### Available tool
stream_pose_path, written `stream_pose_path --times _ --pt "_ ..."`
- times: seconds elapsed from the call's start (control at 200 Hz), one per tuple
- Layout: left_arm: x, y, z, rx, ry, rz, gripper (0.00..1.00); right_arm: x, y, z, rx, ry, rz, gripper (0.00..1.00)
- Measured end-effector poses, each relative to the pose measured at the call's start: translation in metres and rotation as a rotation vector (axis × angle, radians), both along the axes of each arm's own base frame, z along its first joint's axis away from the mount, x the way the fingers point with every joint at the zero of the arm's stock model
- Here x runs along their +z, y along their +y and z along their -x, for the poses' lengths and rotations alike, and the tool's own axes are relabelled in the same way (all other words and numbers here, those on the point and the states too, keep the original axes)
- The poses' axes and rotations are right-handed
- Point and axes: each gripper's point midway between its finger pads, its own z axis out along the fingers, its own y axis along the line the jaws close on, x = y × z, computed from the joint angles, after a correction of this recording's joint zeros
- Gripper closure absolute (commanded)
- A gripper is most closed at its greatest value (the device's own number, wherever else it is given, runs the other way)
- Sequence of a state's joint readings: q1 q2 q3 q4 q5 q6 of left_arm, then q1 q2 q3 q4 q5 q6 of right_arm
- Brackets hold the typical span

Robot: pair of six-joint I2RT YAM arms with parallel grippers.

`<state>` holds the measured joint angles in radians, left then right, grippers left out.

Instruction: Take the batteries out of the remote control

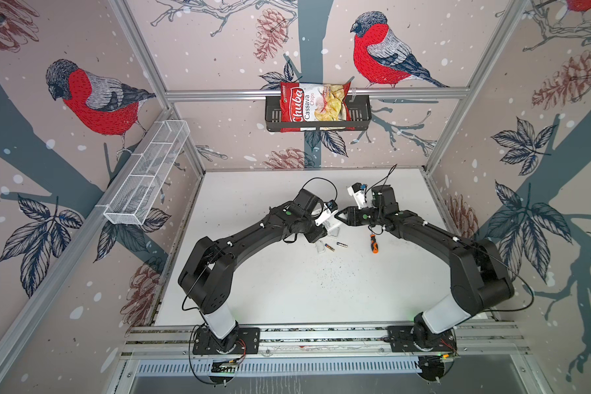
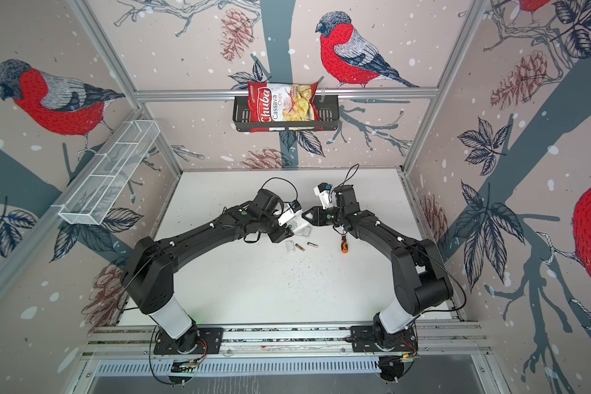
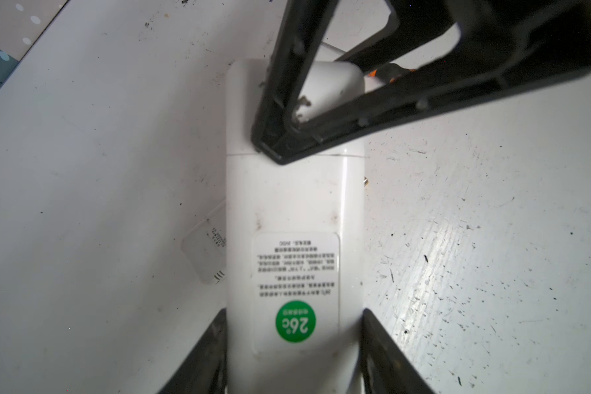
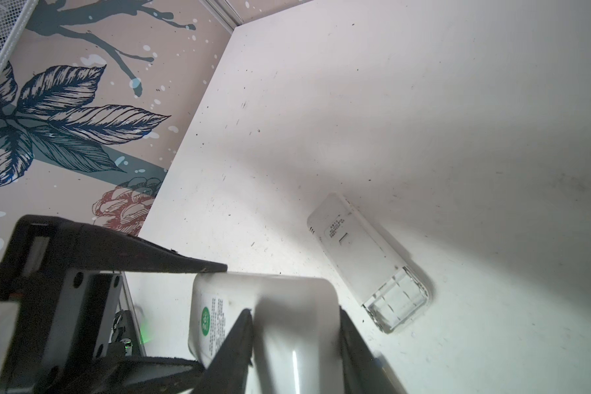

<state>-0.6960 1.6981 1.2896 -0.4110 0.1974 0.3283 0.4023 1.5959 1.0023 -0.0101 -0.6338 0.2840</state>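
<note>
Screwdriver (image 1: 373, 244); chips bag (image 1: 313, 102) in basket (image 1: 359, 114)

Bright light glares off the table (image 3: 458, 238), wrist close-ups blur, and top-view edges bow.

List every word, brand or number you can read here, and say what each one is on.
"Chuba": chip bag.
"Cassava Chips": the same bag.
"26°C": green sticker on the remote.
Small print on that remote's label: too blurred to read.
Print on the second remote: too small to read.
</note>
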Motion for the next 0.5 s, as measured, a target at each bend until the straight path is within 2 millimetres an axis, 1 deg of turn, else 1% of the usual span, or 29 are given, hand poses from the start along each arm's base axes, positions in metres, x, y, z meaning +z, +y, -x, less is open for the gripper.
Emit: stream_pose_path --times 0.115,0.19,0.275,0.325,0.41,0.5 --pt "0.0 0.0 0.0 -0.001 0.001 0.001 0.66 -0.002 -0.003 -0.002 -0.008 -0.001 0.011 0.68" --pt "0.001 0.0 0.0 -0.001 0.001 0.003 0.66 -0.002 -0.005 -0.003 -0.013 -0.008 0.015 0.68" --pt "0.001 0.0 0.0 -0.001 0.002 0.005 0.67 -0.003 -0.006 -0.004 -0.014 -0.015 0.023 0.54" --pt "0.001 -0.001 0.0 0.0 0.002 0.009 0.67 -0.006 -0.009 -0.006 -0.029 -0.016 0.04 0.51" --pt "0.002 -0.001 0.0 0.0 0.002 0.011 0.67 -0.008 -0.011 -0.006 -0.035 -0.015 0.05 0.51" --pt "0.002 -0.002 0.0 0.0 0.002 0.016 0.67 -0.007 -0.012 -0.006 -0.041 -0.021 0.055 0.57"
